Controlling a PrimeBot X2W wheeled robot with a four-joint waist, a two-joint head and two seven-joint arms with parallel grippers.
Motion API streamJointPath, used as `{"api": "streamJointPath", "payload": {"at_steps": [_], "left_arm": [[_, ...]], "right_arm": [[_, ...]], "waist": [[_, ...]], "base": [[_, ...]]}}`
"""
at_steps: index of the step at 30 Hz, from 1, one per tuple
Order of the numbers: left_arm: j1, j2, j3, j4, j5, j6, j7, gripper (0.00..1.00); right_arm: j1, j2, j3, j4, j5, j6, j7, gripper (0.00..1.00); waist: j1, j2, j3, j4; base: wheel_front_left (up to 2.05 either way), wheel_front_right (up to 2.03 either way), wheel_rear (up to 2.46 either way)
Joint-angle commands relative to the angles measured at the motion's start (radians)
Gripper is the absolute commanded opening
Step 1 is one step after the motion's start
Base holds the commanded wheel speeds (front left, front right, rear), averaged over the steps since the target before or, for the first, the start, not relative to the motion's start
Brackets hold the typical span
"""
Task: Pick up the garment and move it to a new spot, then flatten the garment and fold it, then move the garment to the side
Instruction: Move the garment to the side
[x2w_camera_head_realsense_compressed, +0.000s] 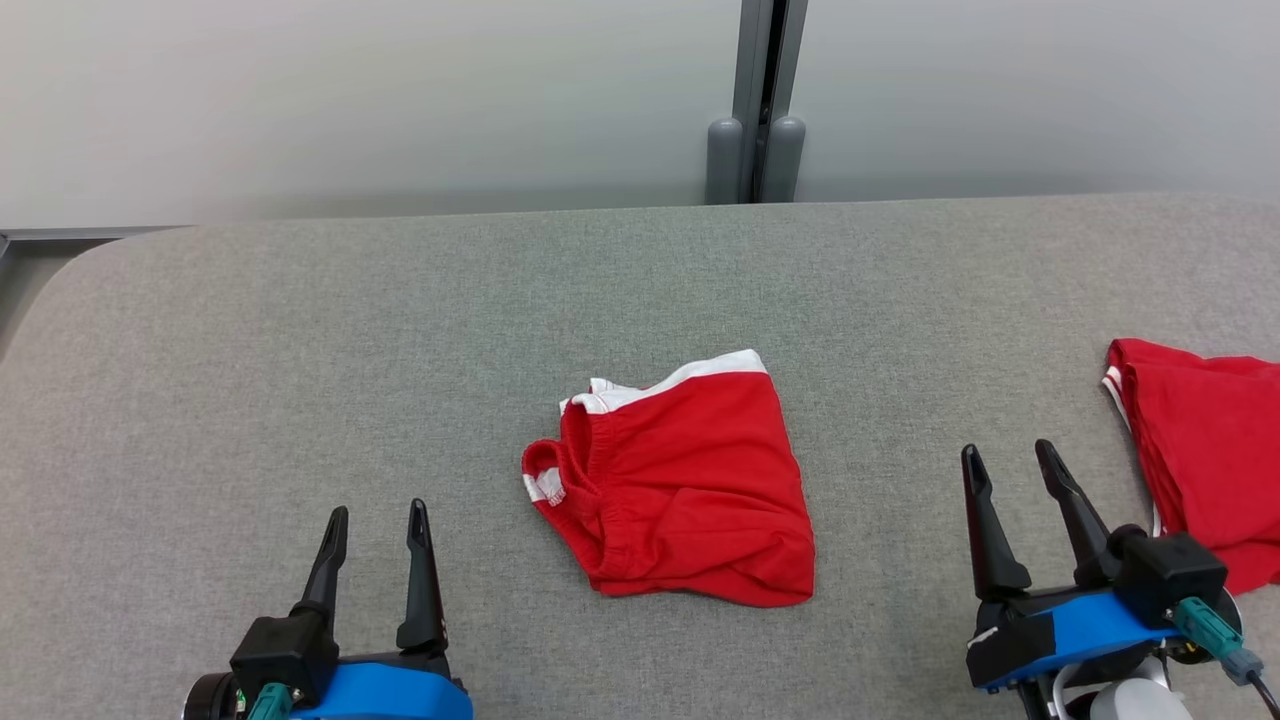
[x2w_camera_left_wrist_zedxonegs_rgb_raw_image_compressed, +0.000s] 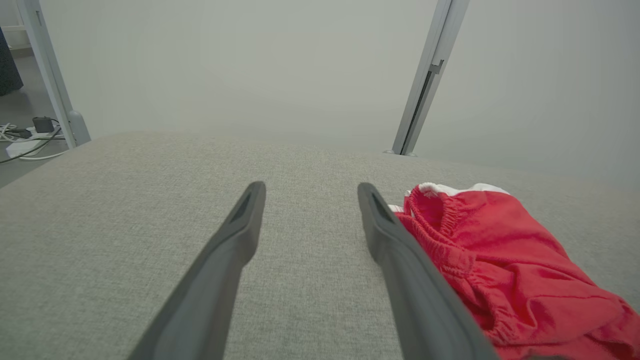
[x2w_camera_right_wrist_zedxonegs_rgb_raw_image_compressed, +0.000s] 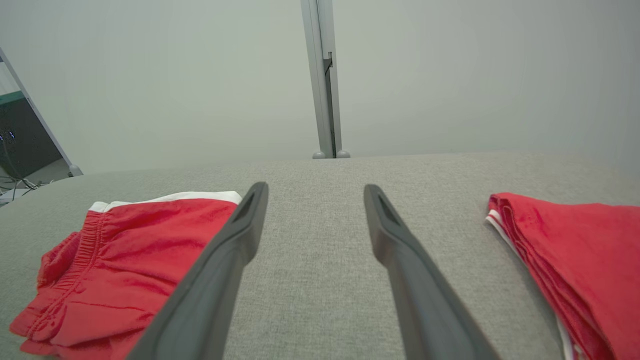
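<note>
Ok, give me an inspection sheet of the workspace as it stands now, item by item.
Surface: grey fabric tabletop, carrying two garments.
Job's things: red shorts with white trim, rumpled, at the centre between the grippers.
Clutter: second red garment, folded, at the right edge beside the right gripper.
Grippers: left gripper and right gripper both open, holding nothing.
Cables: loose cables on the floor past the table's left end; green-plugged lead at the right wrist.
Surroundings: pale wall panels with a grey post behind the table.
</note>
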Motion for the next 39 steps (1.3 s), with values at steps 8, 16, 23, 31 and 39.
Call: {"api": "streamJointPath", "payload": {"at_steps": [8, 16, 23, 31, 39], "left_arm": [[-0.007, -0.008, 0.017, 0.006, 0.020, -0.012, -0.005, 1.00], [-0.024, -0.013, 0.036, 0.004, 0.023, -0.014, -0.005, 1.00], [-0.036, -0.018, 0.050, -0.012, 0.020, -0.010, -0.004, 1.00], [-0.030, -0.023, 0.061, -0.022, 0.007, -0.003, -0.005, 1.00], [-0.017, -0.024, 0.073, -0.039, 0.015, 0.000, -0.005, 1.00]], "right_arm": [[0.002, 0.000, 0.011, 0.020, -0.015, 0.000, 0.010, 1.00], [-0.088, 0.000, 0.043, 0.047, -0.096, 0.000, 0.229, 1.00], [-0.219, -0.013, 0.060, 0.112, -0.098, 0.000, 0.529, 1.00], [-0.289, -0.055, 0.036, 0.232, -0.025, 0.000, 0.703, 1.00], [-0.307, -0.057, 0.053, 0.276, 0.041, 0.000, 0.706, 0.00]], "waist": [[0.0001, 0.0000, -0.006, 0.002], [0.0001, 0.0000, 0.014, 0.039], [0.0001, 0.0000, 0.049, 0.131], [0.0001, 0.0000, 0.094, 0.247], [0.0001, 0.0000, 0.098, 0.256]], "base": [[0.00, 0.00, 0.00], [0.00, 0.00, 0.00], [0.00, 0.00, 0.00], [0.00, 0.00, 0.00], [0.00, 0.00, 0.00]]}}
